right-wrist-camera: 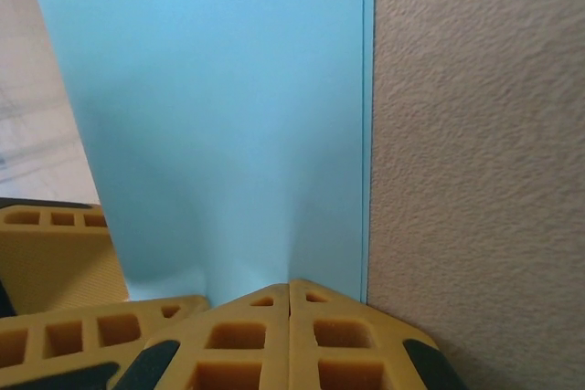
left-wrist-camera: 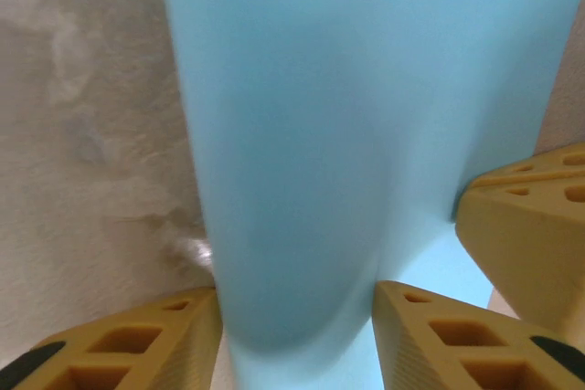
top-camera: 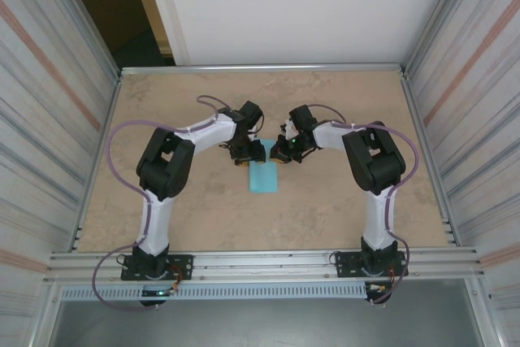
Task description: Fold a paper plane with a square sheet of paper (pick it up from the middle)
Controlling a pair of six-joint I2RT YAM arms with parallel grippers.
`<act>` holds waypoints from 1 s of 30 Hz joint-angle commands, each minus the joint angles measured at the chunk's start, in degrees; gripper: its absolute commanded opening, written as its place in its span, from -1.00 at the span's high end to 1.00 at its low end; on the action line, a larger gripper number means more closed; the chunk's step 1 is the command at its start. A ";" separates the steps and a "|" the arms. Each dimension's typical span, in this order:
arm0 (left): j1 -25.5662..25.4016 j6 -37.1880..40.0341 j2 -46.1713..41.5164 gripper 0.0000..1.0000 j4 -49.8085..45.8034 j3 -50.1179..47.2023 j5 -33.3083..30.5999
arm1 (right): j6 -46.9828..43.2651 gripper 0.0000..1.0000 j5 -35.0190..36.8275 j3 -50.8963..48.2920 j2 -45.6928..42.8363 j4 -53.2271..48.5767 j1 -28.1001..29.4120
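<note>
Two robot arms reach inward over a beige table (top-camera: 341, 201) and meet at its centre, where the square sheet of paper (top-camera: 262, 175), light blue, lies as a narrow rectangle with its far end lifted between them. The right end effector (right-wrist-camera: 290, 286) has its yellow fingers pressed tip to tip, pinching the sheet's edge; a soft wrinkle fans up from the pinch, and two layered edges run along the paper's right side. The left end effector (left-wrist-camera: 297, 317) has its fingers apart, and a curved swell of paper rises through the gap. The likely hazards are these: if the left fingers close off line, the curl could flatten into a stray crease. If either arm pulls while the right pinch holds, the thin sheet could tear, or its layers could slip out of alignment.
</note>
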 commanded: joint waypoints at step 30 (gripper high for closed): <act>5.00 -1.44 -1.27 0.73 17.43 -8.05 24.32 | -5.05 1.00 8.84 2.24 7.63 -10.94 0.52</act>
